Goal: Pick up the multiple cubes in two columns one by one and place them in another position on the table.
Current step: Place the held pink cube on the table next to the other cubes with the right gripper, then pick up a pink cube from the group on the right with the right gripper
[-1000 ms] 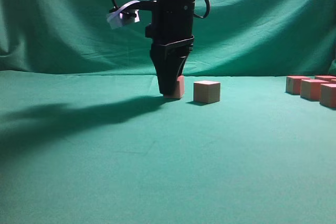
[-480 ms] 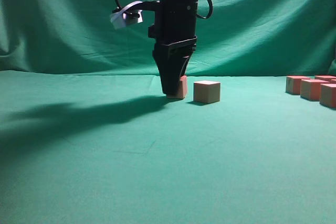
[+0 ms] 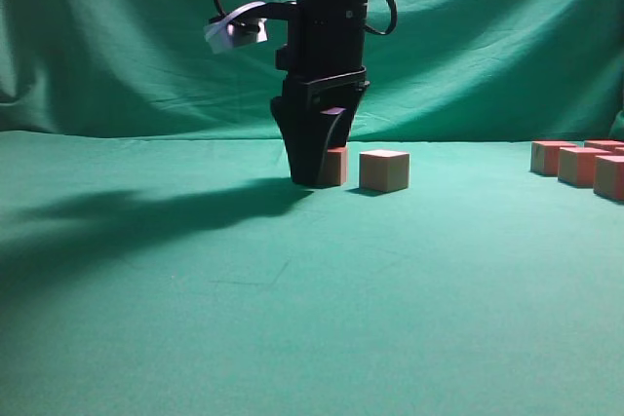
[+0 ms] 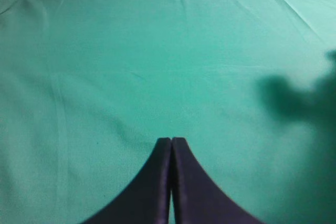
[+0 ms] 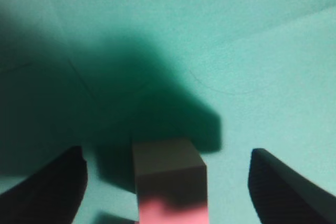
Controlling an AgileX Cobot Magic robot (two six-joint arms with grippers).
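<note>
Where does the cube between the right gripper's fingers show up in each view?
Exterior view: the cube sits on the table at centre, partly behind the right gripper, left of a second cube.
Left wrist view: not in it.
Right wrist view: bottom centre, between the spread fingers.
Shared landmark: the green table cloth.

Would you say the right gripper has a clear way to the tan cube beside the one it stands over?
Probably yes: the right gripper stands open around one cube, and the tan cube sits apart beside it on the table, nothing between.
</note>
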